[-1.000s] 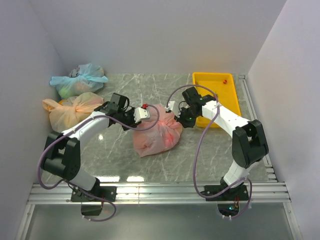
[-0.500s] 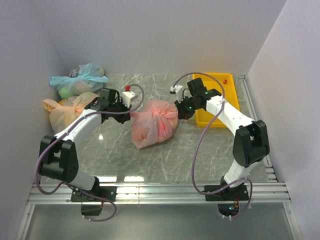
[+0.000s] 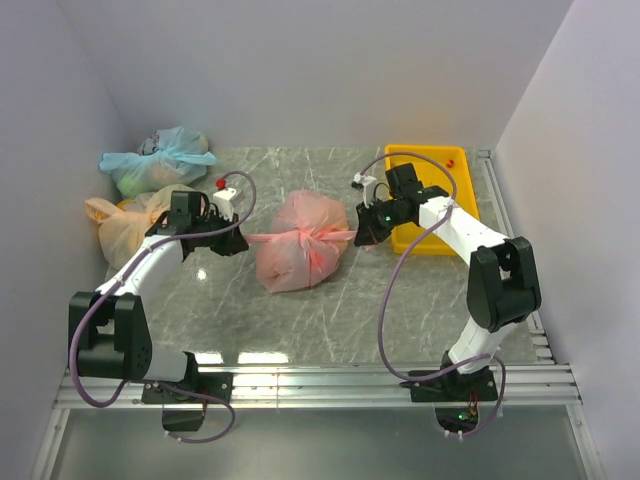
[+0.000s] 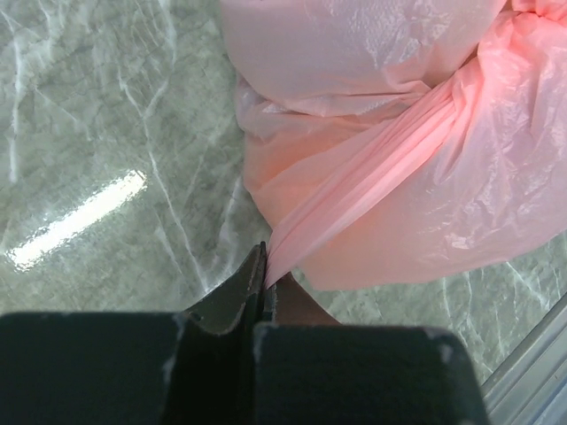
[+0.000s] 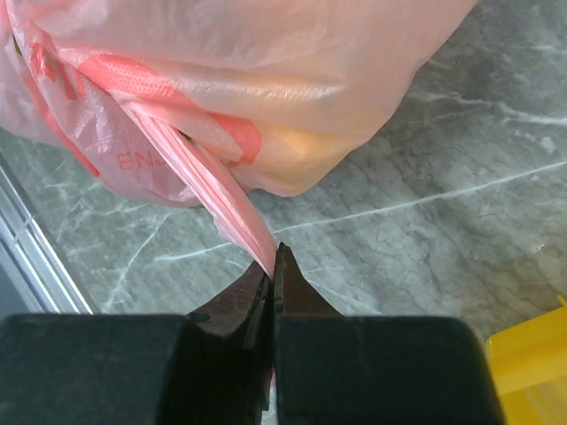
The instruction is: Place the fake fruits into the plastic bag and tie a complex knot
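Surface: grey marble table (image 3: 330,320), white walls. Contents: pink plastic bag (image 3: 295,250), table centre. Grippers: left gripper (image 3: 242,239) pinched tight on taut left handle (image 4: 354,181); right gripper (image 3: 358,234) likewise on right handle (image 5: 213,190).

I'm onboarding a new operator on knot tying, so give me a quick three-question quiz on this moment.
1. True or false: the left gripper and the right gripper are each shut on a stretched strip of the plastic bag.
2. Where does the yellow tray sit? A) left of the plastic bag B) right of the plastic bag C) under the plastic bag
3. How many other tied bags lie at the far left of the scene?
Key: 1 true; 2 B; 3 two, the blue-green bag and the peach bag.
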